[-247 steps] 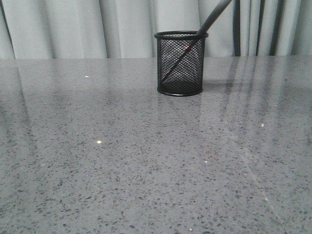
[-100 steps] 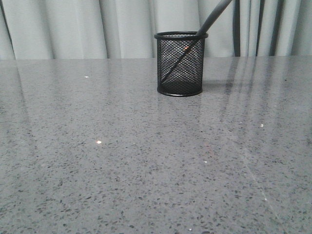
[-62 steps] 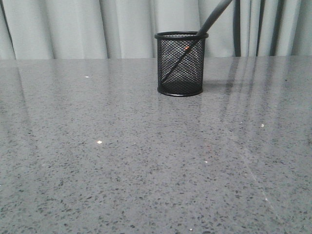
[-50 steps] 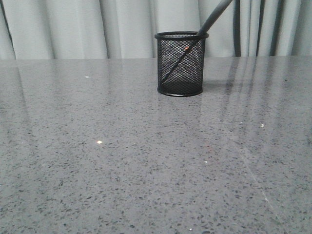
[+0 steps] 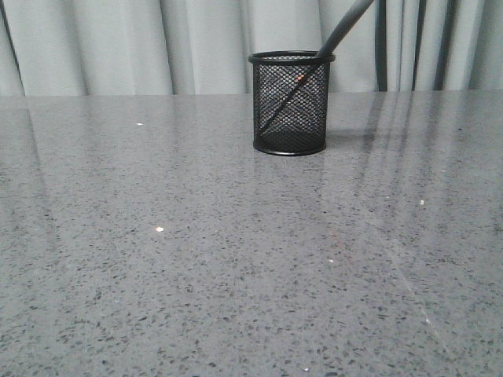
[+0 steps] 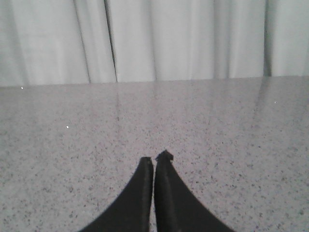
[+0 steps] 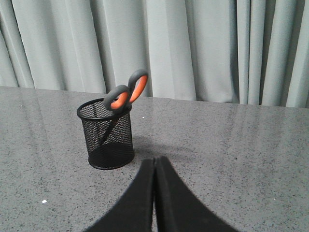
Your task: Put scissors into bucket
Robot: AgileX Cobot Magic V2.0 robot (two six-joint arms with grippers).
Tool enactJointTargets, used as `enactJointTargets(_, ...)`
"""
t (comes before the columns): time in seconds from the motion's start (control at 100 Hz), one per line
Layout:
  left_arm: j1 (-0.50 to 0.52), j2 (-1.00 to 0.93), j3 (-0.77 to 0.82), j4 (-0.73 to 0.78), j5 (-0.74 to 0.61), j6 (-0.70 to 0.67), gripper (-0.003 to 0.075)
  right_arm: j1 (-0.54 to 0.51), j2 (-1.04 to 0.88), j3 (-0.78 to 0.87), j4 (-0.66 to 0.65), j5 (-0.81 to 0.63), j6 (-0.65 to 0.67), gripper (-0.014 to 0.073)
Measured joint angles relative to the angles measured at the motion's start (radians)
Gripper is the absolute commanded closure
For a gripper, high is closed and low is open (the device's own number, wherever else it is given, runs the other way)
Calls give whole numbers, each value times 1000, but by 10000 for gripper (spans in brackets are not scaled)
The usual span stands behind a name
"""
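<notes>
Leaning inside the bucket (image 5: 290, 102), the scissors (image 7: 126, 93) poke above its rim.

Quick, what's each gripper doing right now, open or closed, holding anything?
Left gripper: jaws closed, holding nothing.
Right gripper: jaws closed, holding nothing; the scissors already stand in the bucket.

Likely a lab test bench, grey speckled table (image 5: 196, 259), pale pleated curtain (image 5: 118, 43) backdrop

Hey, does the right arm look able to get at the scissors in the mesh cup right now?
Probably yes: the scissors stick out above the mesh cup, with bare table between them and the shut right gripper.
</notes>
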Motion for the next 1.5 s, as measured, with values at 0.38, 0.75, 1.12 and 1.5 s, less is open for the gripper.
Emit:
enactJointTargets(0.38,0,0,0,-30,40,-6,740,0,0,0,0,0,0,639)
enactJointTargets(0.75,0,0,0,-30,41,-6,740,0,0,0,0,0,2,639)
enactJointTargets(1.12,0,0,0,-30,43,-6,740,-133,-83,117,-158,-60,78,639)
enactJointTargets(1.5,0,0,0,-30,43,-6,740,-216,-288,302,-260,48,216,639)
